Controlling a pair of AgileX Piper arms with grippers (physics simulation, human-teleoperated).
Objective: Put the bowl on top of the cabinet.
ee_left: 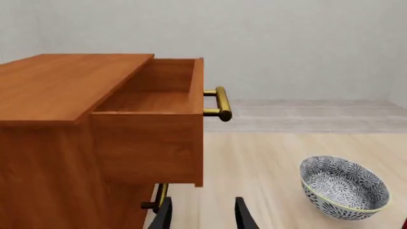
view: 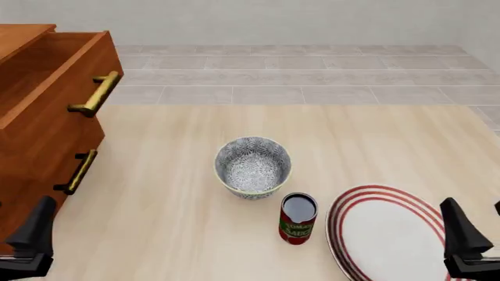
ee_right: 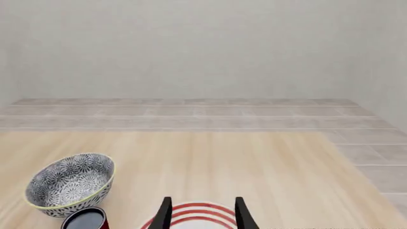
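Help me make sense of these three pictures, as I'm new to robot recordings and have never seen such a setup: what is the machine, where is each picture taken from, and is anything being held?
These are simulator renders of two robot arms at a wooden table. The front view looks forward and down from behind the arms; the dark shapes in its lower corners are the left gripper and right gripper. The other two pictures come from cameras behind each gripper, so you see the black fingers poking in.

On the table stand a patterned bowl, a red can just in front of it, and a red-ringed plate at the right. At the left is a brown cabinet with its top drawer pulled open.

Nothing is held: both grippers are open and empty.
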